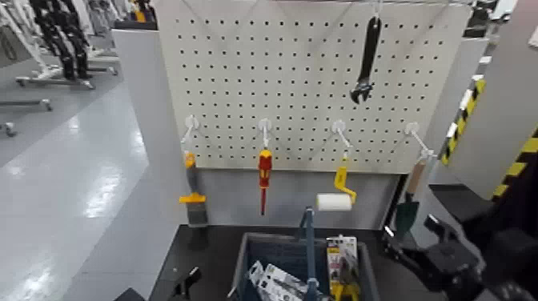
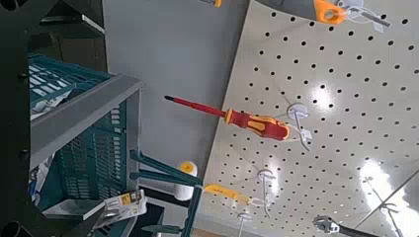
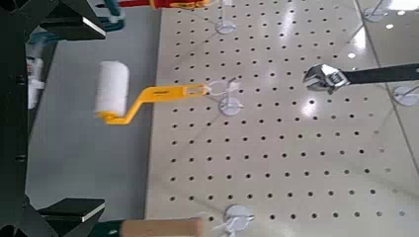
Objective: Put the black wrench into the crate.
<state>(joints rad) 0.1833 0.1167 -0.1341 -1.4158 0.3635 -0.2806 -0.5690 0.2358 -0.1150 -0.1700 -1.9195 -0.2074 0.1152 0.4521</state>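
The head camera looks forward and down from above the crate, taking in the pegboard from farther back than either wrist view. The left wrist camera sits close, facing the board beside the crate, with the screwdriver central; the right wrist camera faces the board nearer. All three views share the paint roller and the black wrench.
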